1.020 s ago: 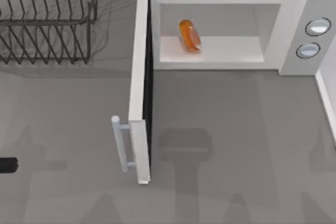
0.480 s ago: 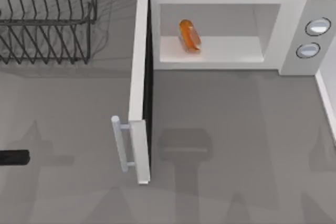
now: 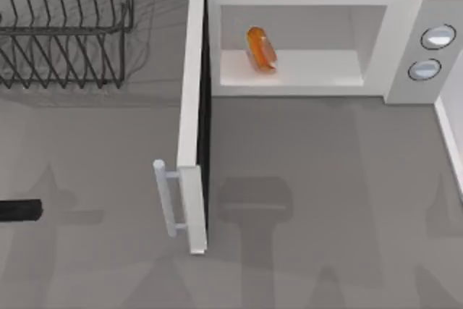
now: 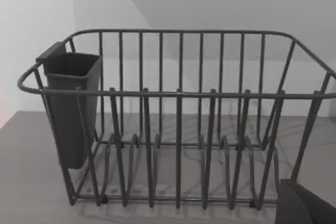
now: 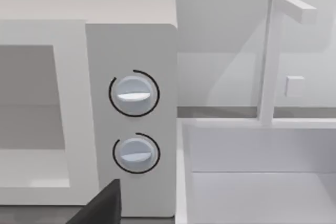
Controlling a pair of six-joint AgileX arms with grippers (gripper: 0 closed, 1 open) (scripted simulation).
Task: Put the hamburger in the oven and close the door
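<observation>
Your left gripper (image 3: 22, 210) has crept slightly closer to the door (image 3: 194, 135) from its left; I cannot tell its finger state. The hamburger (image 3: 262, 49) sits inside the oven (image 3: 405, 41), so only closing remains.

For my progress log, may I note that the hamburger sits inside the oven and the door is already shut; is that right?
Not quite: the hamburger is inside the oven, but the door is wide open, swung out toward the table's near edge, as the top view shows. The left gripper sits at the table's left edge.
</observation>
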